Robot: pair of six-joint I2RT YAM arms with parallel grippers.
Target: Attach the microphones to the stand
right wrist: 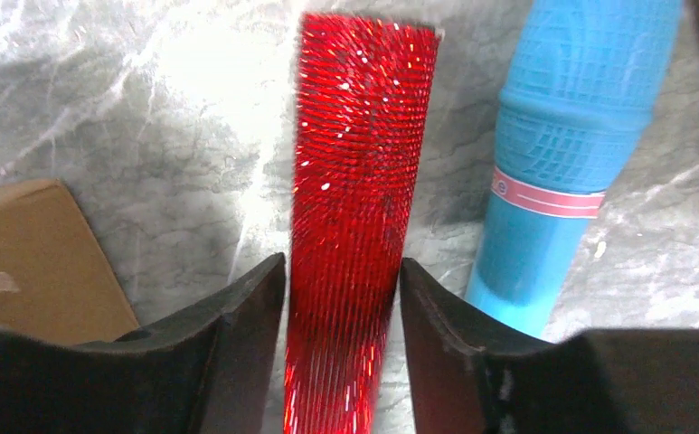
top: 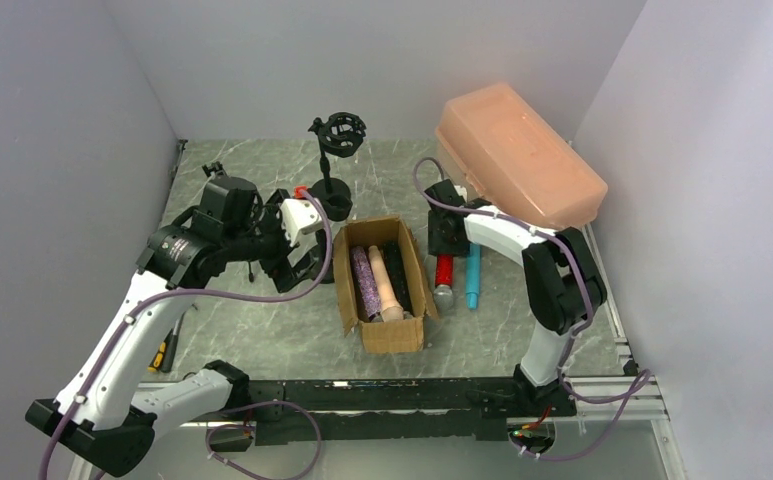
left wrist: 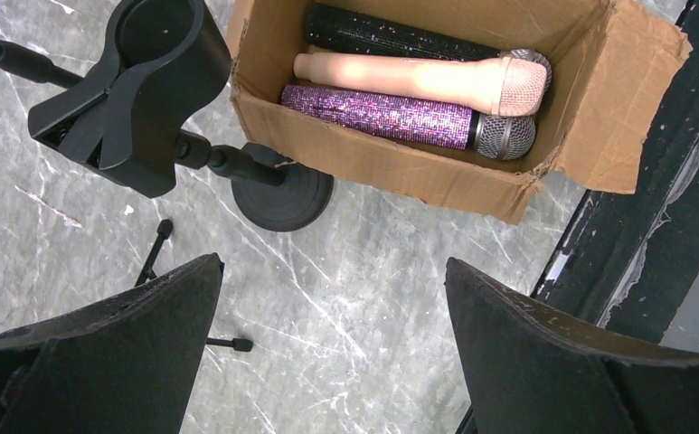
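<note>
The glittery red microphone [right wrist: 359, 181] lies on the marble table beside the light blue microphone [right wrist: 562, 136]. My right gripper [right wrist: 341, 267] straddles the red handle, open, with a thin gap on each side. In the top view they lie right of the cardboard box [top: 382, 335]: red microphone [top: 444, 275], blue one [top: 473, 275], right gripper [top: 446, 245]. The box [left wrist: 391, 172] holds the purple [left wrist: 382, 116], peach [left wrist: 418, 77] and black [left wrist: 391, 36] microphones. My left gripper [left wrist: 332, 262] hangs wide open and empty near the stand's clip [left wrist: 137, 90] and round base [left wrist: 282, 194].
A second stand with a ring-shaped shock mount [top: 338, 135] rises at the back centre. A large pink plastic tub [top: 517, 150] leans at the back right above the right arm. A yellow-handled tool [top: 162, 350] lies at the left edge. Walls close in on three sides.
</note>
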